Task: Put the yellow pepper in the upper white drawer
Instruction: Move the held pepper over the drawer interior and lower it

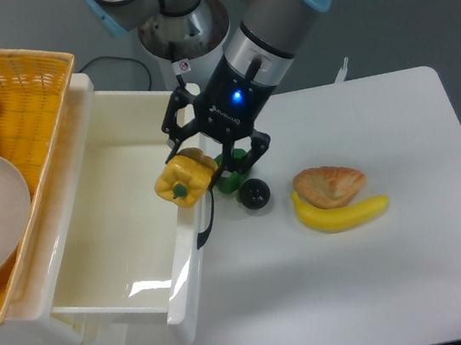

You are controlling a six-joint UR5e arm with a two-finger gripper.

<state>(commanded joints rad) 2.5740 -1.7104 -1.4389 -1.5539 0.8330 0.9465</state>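
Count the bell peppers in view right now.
2. The yellow pepper is held in the gripper above the front wall of the upper white drawer. A green bell pepper sits on the table, mostly hidden behind the gripper. Others may be hidden.

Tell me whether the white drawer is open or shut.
Open: the upper white drawer is pulled out, its bare interior visible, with the yellow pepper held over its front wall.
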